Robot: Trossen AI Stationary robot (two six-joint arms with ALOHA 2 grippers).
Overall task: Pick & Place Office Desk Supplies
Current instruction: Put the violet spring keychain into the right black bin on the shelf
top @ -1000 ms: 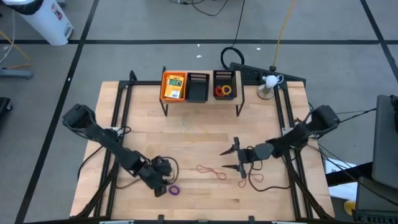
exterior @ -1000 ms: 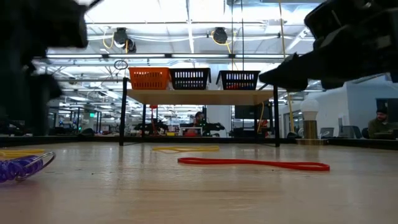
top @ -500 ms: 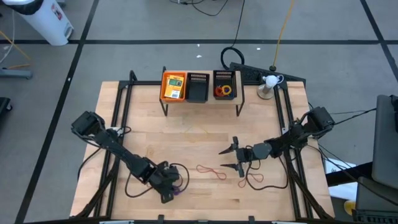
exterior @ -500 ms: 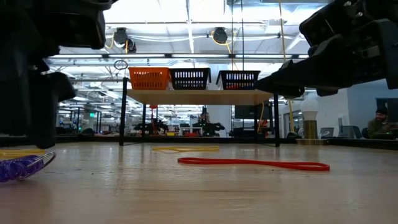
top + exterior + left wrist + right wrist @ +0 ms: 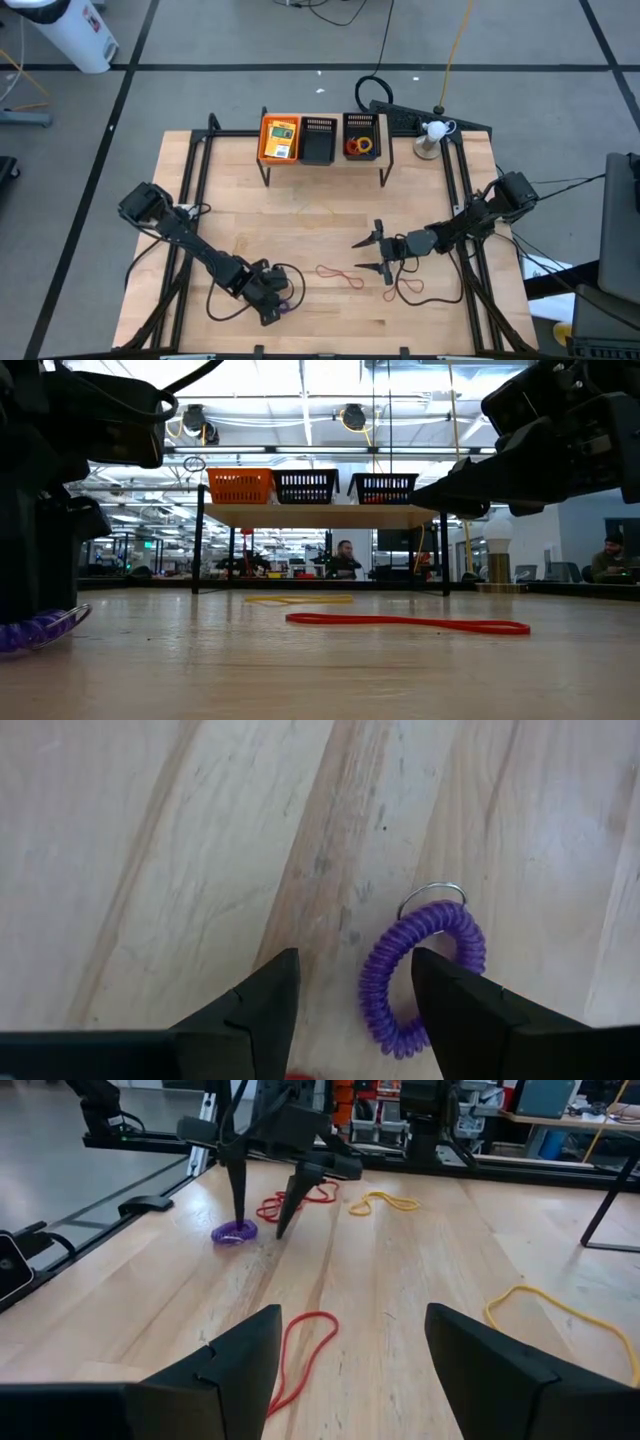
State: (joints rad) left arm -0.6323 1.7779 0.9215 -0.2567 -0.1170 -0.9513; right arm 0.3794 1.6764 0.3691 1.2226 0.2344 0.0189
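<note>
Left gripper [image 5: 348, 1005], fingers apart, straddles one side of the purple ring [image 5: 423, 976] at the table's near-left; right gripper [image 5: 372, 254] waits open, mid-right.

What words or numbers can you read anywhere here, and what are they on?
None can be read.
Green label on the yellow-orange packet in the orange mesh tray: has print, too small to read.
Purple coil ring, red rubber band, wooden table: no writing.
</note>
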